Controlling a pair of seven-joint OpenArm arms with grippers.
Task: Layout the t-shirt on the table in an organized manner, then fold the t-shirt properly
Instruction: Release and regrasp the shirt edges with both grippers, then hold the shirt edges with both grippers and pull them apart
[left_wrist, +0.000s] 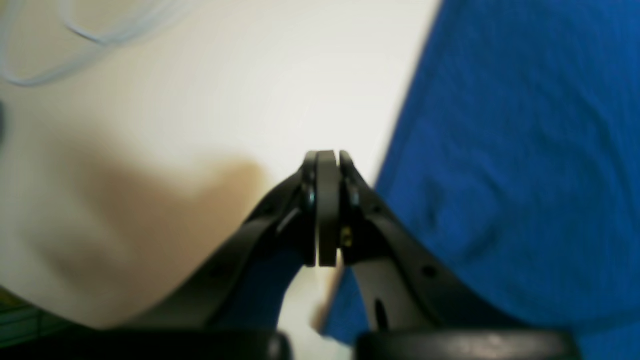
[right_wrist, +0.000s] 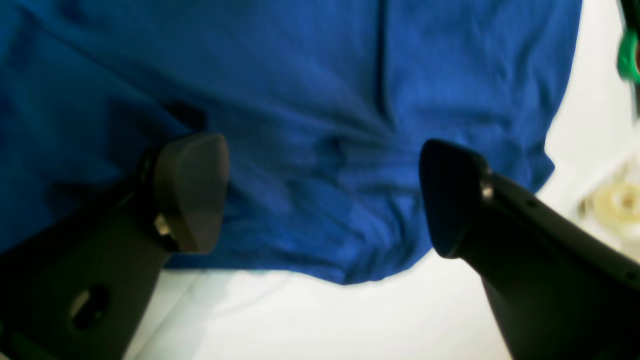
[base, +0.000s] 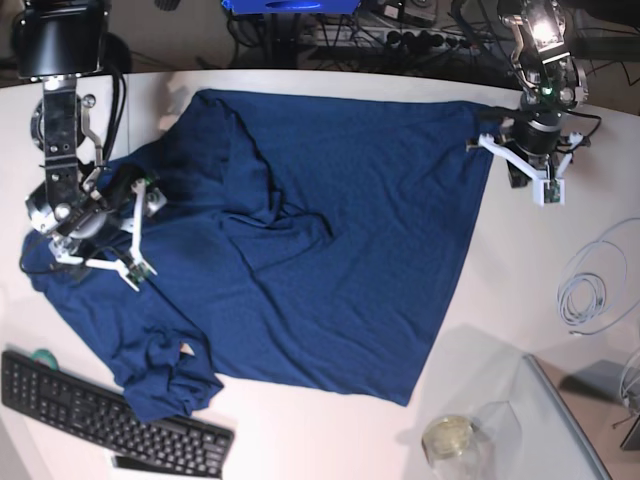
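The dark blue t-shirt (base: 310, 240) lies spread over most of the white table (base: 330, 440), with a sleeve bunched near the keyboard. My right gripper (right_wrist: 320, 195) stands open above wrinkled cloth (right_wrist: 310, 100) close to a hem, its fingers (right_wrist: 192, 192) wide apart and empty. In the base view this gripper (base: 135, 230) is over the shirt's left part. My left gripper (left_wrist: 322, 210) is shut with nothing between its fingers, hovering over bare table (left_wrist: 225, 100) just beside the shirt's edge (left_wrist: 500, 150). In the base view it (base: 520, 165) sits at the shirt's far right corner.
A black keyboard (base: 110, 415) lies at the front left, touching the bunched sleeve. A grey translucent tray (base: 525, 420) with a tape roll (base: 447, 437) stands at the front right. A coiled white cable (base: 590, 285) lies on the right, also seen by the left wrist (left_wrist: 75, 45).
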